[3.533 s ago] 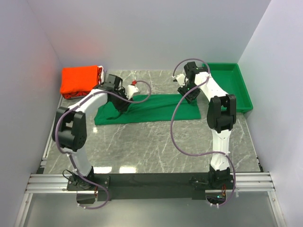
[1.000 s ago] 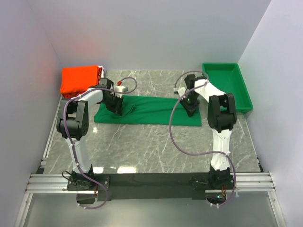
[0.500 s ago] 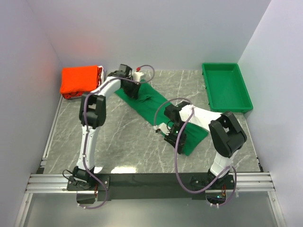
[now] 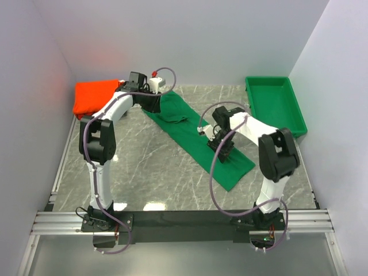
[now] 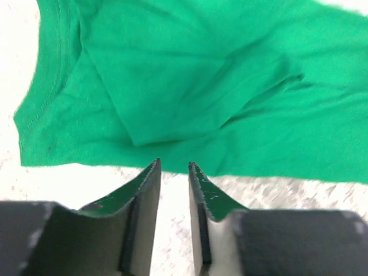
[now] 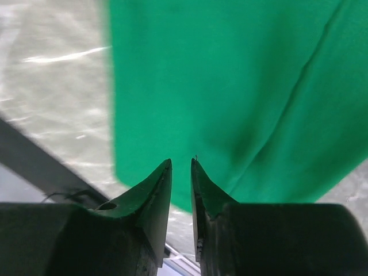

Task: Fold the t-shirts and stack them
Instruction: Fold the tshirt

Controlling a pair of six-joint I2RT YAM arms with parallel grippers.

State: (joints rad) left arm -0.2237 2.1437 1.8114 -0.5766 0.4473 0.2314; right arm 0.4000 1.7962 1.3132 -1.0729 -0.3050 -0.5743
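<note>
A dark green t-shirt point(image 4: 185, 131) of soft, matte knit is spread on the grey-veined marble table point(image 4: 146, 169). It is folded into a long, narrow band that runs on a diagonal from the far left towards the near right. Its far end is rumpled, with a stitched hem and a loose flap of cloth laid over it. Its near end lies flat, with straight edges and one shallow crease.

The left hand point(image 5: 173, 168) is seen at the far end of the band. Its two wedge-shaped fingers are parted by only a narrow slot, and nothing is held between them. The tips are over bare marble, and the edge of the green cloth lies just beyond them.

The right hand point(image 6: 180, 165) is over the near half of the band, close to the square corner there. Its fingers are likewise almost together, with only a slim gap. Green cloth is seen through that gap, apparently lying below the tips rather than pinched by them, though contact cannot be judged with certainty from this angle.

At the far left corner of the table a bright orange-red stack point(image 4: 95, 96) of folded cloth is seen, soft and rounded at its edges. The number of shirts in it cannot be counted from above. At the far right one rigid green plastic tray point(image 4: 275, 80) with raised walls is seen, well apart from the green shirt.
</note>
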